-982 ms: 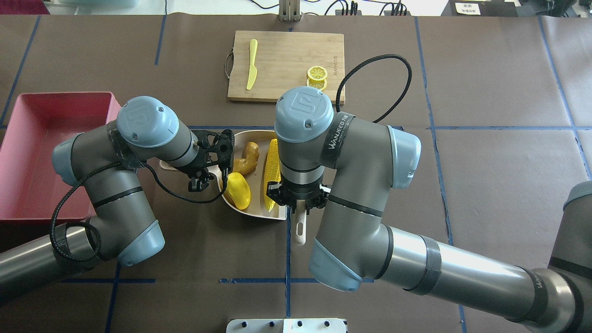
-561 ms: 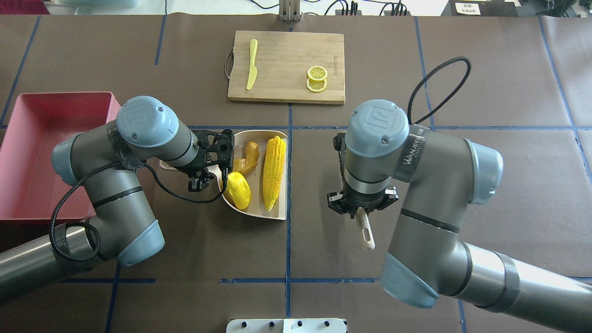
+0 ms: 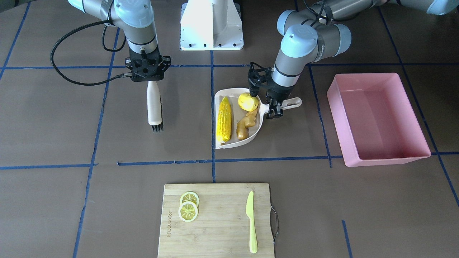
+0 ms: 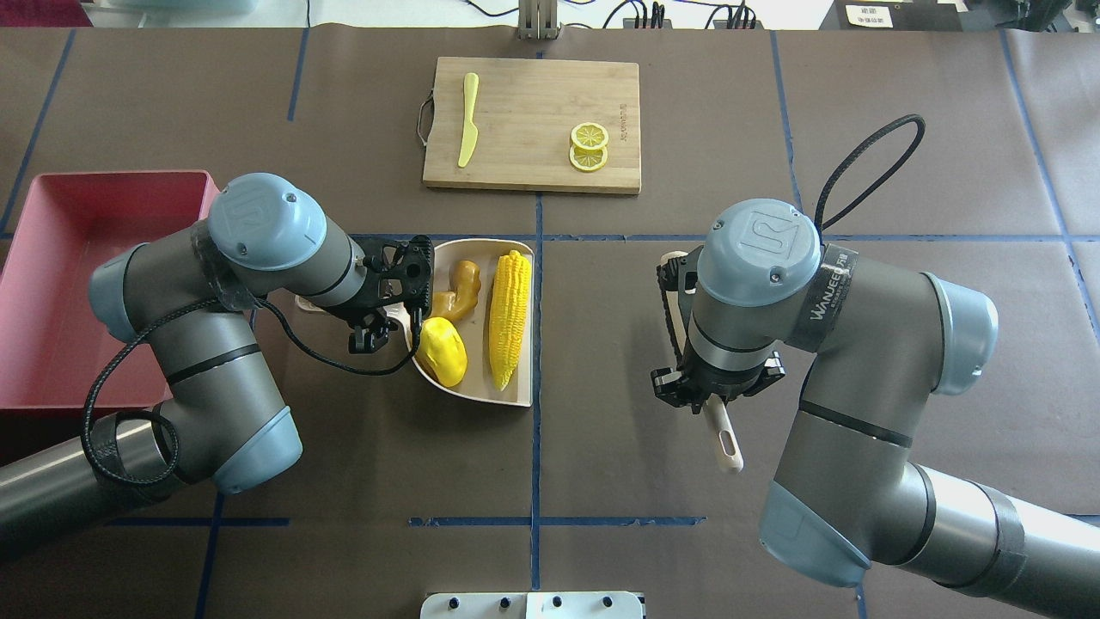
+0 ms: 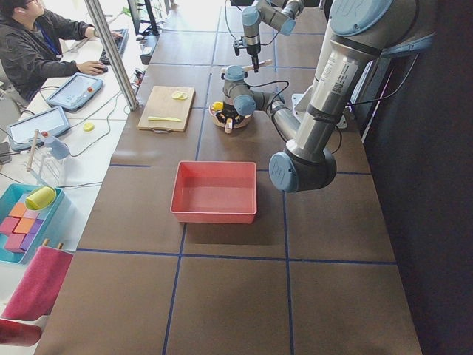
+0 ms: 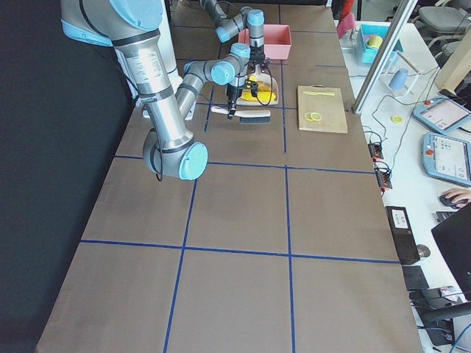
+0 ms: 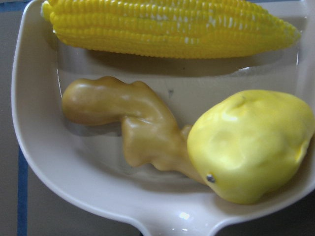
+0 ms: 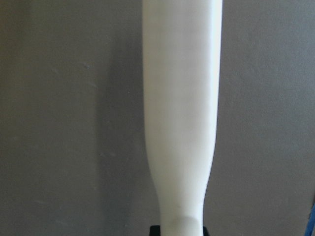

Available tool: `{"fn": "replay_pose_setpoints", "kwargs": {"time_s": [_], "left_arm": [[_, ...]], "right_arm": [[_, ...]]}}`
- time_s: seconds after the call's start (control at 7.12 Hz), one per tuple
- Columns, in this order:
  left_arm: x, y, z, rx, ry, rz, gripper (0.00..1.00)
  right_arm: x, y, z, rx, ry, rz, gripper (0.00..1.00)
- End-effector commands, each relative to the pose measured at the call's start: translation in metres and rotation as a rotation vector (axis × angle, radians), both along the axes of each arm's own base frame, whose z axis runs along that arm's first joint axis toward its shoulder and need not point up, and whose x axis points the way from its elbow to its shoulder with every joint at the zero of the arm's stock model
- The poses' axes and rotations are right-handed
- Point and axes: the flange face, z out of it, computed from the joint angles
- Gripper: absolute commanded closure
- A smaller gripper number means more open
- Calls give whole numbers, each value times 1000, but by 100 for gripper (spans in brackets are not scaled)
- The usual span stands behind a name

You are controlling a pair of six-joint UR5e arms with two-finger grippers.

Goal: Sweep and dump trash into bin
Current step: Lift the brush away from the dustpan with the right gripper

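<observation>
Now: left gripper clamped on dustpan handle; corn cob, potato lump, ginger root aboard. Carry level, tip over bin. Right gripper clasps brush, aside.

Robotics laboratory. A long counter, covered in brown sheeting and ruled into large squares by blue tape lines, fills most of the room. At one long edge of the counter a white base sits between two grey industrial arms, the left arm and the right arm, which trails a black cable. Along the counter's opposite long edge runs a white desk. There an operator sits beside a touchscreen control pendant, a metal post and a tray of coloured toy blocks.
</observation>
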Motion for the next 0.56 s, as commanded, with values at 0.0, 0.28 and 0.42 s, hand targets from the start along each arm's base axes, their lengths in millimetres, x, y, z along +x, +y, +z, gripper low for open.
{"fn": "replay_pose_setpoints", "kwargs": {"time_s": [0.0,0.28,0.42], "left_arm": [[0,0,3,-9,-3,-7,100],[-3,-1,11,-11,-9,-11,100],[-4,-2,13,-15,-12,-12,100]], "right_arm": [[2,-2,-3,2,-2,4,100],[10,0,-21,9,-32,21,100],[10,0,-18,7,-26,22,100]]}}
